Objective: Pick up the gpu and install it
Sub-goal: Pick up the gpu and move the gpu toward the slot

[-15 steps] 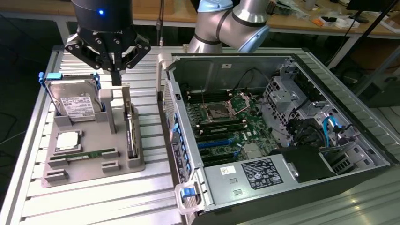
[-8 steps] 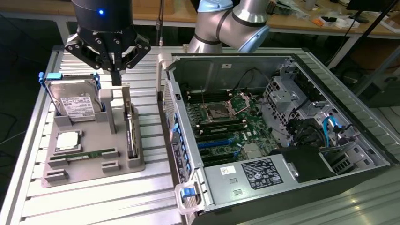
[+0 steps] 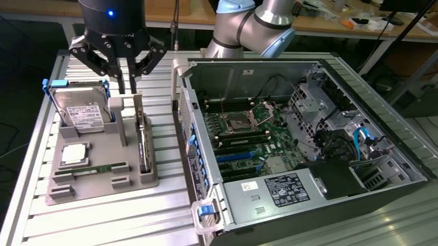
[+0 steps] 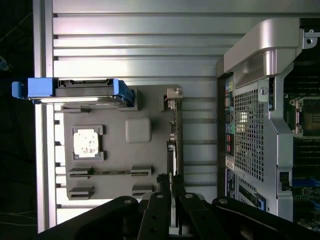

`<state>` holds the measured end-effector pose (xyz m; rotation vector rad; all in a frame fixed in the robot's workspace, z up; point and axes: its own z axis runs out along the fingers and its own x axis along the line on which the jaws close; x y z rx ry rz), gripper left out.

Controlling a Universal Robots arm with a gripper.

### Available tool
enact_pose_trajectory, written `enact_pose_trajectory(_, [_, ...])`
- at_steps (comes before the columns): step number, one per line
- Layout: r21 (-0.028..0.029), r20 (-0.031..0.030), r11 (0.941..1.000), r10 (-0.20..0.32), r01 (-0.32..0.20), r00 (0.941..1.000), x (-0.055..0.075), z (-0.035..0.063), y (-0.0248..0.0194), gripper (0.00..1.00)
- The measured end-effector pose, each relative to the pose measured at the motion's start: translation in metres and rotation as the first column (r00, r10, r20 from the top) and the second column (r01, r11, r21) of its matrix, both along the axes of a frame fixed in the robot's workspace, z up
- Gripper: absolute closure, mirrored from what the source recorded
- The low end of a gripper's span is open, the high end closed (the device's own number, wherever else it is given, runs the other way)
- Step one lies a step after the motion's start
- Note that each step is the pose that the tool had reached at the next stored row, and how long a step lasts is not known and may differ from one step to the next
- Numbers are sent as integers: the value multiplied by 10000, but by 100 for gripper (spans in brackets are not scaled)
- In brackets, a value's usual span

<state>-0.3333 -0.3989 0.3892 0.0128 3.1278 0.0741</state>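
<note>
One ribbed metal table [image 3: 102,220] carries everything. On it, toward the exterior view's right, lies one open computer case [image 3: 236,210] with its motherboard [image 3: 246,138] bared. Beside the case, toward the exterior view's left, sits one grey parts tray [image 3: 96,187].

One gripper [image 3: 126,91] hangs over the far end of that tray, pointing straight down. Its two fingers [image 4: 162,187] stand a narrow gap apart and hold nothing.

On the tray there is one hard drive [image 3: 82,110], upright in its blue frame at the far end. There is also one gpu [image 3: 143,146] – the dark, thin card standing on its long edge in the slot along the tray's side nearest the case.

The card's long axis runs from the far end of the tray to the near end, parallel to the case wall. The gripper is above the card's far end, so most of the card lies below the fingers and toward the near side. In the wrist view the card's thin top edge lines up with the gap between the fingers – I judge they are set to close across its thickness, not its length.

Smaller again are one processor chip [image 3: 74,154] and one slim green memory stick [image 3: 92,169], the chip lying flat and the stick standing on its long edge near the tray's middle, well apart from the gripper
</note>
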Motion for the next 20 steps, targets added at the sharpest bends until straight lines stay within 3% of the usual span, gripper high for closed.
enact_pose_trajectory(4, [0,0,10000,0,0,10000,0,0,0,46])
enact_pose_trajectory(6, [0,0,10000,0,0,10000,0,0,0,40])
enact_pose_trajectory(8, [0,0,10000,0,0,10000,0,0,0,28])
enact_pose_trajectory(13, [-1,-2,9986,521,-521,9986,0,-2,0,28])
enact_pose_trajectory(17, [1,-1,9986,526,-526,9986,0,-21,0,28])
enact_pose_trajectory(20, [1,-1,9986,526,-526,9986,0,-90,-1,28])
